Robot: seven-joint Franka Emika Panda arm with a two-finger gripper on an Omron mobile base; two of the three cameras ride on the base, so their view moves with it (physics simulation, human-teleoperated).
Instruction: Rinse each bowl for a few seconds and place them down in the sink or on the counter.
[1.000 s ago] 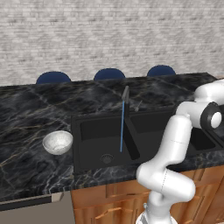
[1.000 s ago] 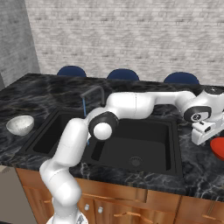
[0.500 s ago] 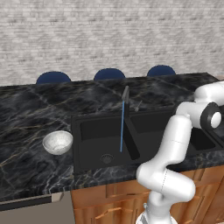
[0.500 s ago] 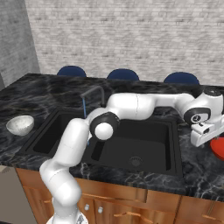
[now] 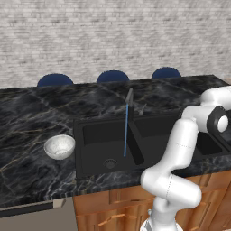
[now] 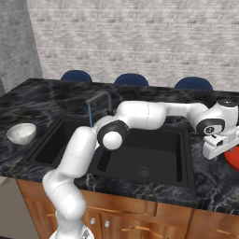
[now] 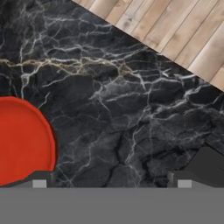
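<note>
1. Little has shifted since the earlier frames: the gripper has dipped slightly lower over the right end of the counter, and the white bowl, sink and running water stay as they were.
2. Jaws stand wide apart and empty; in the hand view the two finger tips sit far apart at the bottom, with bare marble between them.
3. A red dish lies at about 9 o'clock from the jaws in the hand view, just beside one tip, not between them. My guess is the hand must slide toward it before closing.
4. That dish is round, so it has no long axis to line up with.
5. Far from the hand, the white bowl rests upright on the counter at 9 o'clock from the sink in the left base view, with both basins between them.
6. Most of the red dish is cut off by the frame edge, so I cannot confirm it is a bowl.
</note>
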